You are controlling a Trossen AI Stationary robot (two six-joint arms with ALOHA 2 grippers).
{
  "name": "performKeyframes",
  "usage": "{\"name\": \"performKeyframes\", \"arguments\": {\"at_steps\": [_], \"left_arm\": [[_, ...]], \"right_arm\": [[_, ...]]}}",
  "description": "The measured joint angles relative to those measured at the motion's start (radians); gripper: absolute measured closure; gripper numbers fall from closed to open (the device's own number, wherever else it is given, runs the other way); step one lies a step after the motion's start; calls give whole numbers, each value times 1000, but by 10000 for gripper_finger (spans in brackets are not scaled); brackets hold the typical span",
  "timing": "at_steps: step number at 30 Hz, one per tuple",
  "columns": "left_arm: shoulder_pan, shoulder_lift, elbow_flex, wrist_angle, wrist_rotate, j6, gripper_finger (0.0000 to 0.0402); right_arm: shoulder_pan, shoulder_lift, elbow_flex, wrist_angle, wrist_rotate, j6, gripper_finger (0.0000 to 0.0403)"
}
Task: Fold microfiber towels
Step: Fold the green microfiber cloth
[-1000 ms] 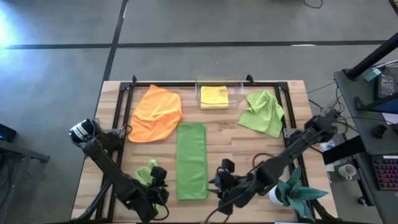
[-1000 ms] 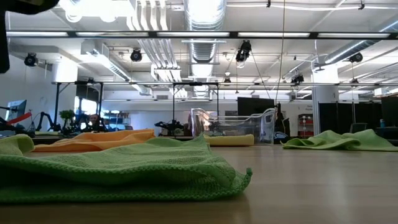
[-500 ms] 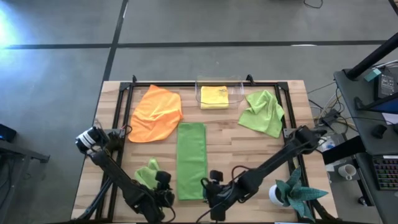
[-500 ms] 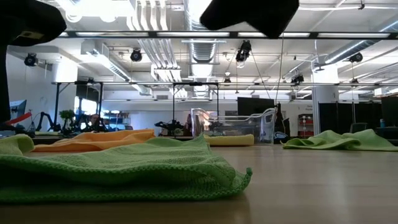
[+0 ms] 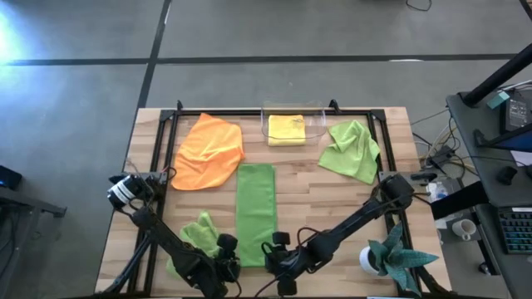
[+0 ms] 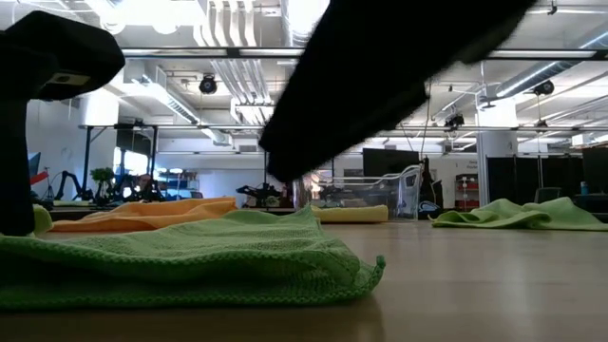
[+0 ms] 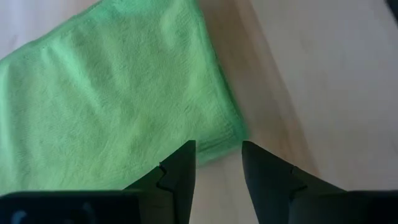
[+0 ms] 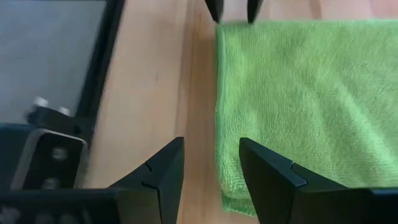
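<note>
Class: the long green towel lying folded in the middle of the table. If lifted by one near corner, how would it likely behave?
The folded green towel would probably droop and unfold, since its layers lie loose and soft at the edge. It likely weighs little: it is thin cloth. Its nubby weave suggests it would drag rather than slide on the wood. Both hands, left hand and right hand, are open at its near corners.

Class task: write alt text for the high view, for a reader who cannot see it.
Both grippers, left and right, hang open at the near corners of a long folded green towel on a wooden table. Farther back lie an orange towel, a yellow towel in a clear bin, and a crumpled green towel.
</note>
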Motion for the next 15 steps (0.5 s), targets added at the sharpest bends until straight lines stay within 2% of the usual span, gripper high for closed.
{"name": "performKeyframes", "arguments": {"at_steps": [7,15], "left_arm": [[7,15,-5,20,6,-1,285],[27,22,-64,157,27,-1,285]], "right_arm": [[0,26,0,5,1,-1,250],[-2,65,0,0,1,2,250]]}}
